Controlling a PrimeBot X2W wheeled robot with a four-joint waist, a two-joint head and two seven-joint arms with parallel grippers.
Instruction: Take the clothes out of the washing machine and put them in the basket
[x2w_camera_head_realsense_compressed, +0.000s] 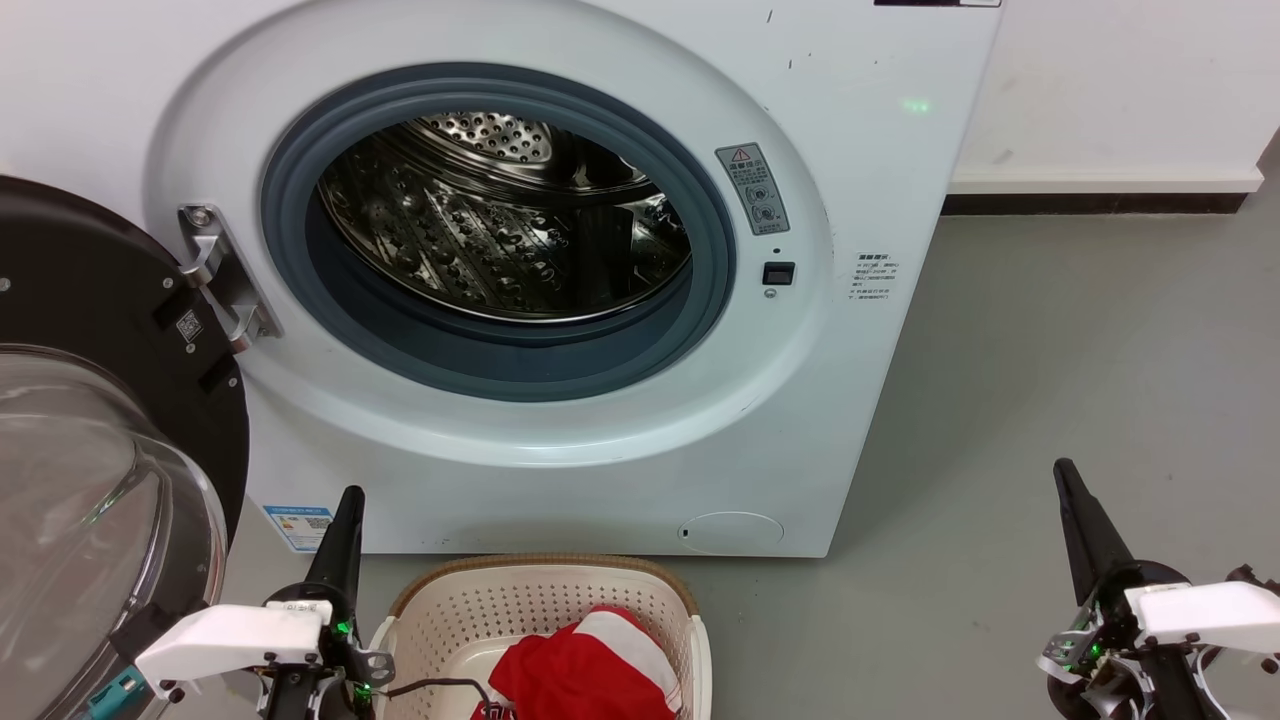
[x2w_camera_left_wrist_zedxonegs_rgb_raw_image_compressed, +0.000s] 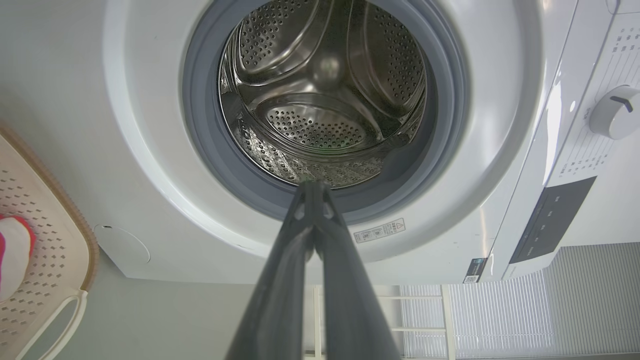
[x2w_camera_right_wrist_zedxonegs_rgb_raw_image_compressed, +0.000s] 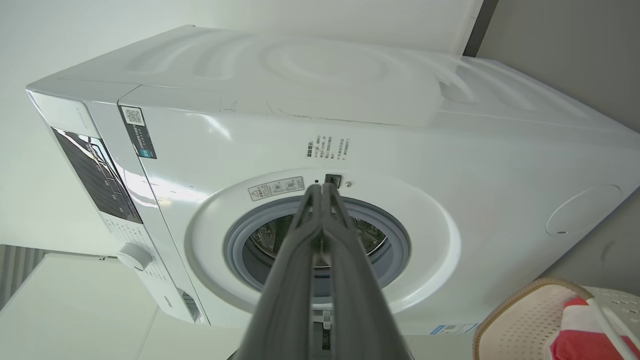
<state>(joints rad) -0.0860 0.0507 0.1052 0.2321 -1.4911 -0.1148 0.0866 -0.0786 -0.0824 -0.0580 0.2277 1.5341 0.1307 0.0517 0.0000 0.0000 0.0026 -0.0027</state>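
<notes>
The left gripper (x2w_camera_head_realsense_compressed: 349, 500) and right gripper (x2w_camera_head_realsense_compressed: 1064, 475) are pinched closed, empty. Beside the left one, the basket (x2w_camera_head_realsense_compressed: 540, 562) and red clothes (x2w_camera_head_realsense_compressed: 585, 670) are cut off below.

White washer (x2w_camera_head_realsense_compressed: 600, 470), door (x2w_camera_head_realsense_compressed: 100, 450) open at left, steel drum (x2w_camera_head_realsense_compressed: 500, 230) exposed. Cream basket (x2w_camera_head_realsense_compressed: 540, 568) on floor (x2w_camera_head_realsense_compressed: 1050, 350) before it holds red clothes (x2w_camera_head_realsense_compressed: 590, 670). Closed left gripper (x2w_camera_head_realsense_compressed: 351, 494) just beside basket; closed right gripper (x2w_camera_head_realsense_compressed: 1063, 467) well apart.
</notes>
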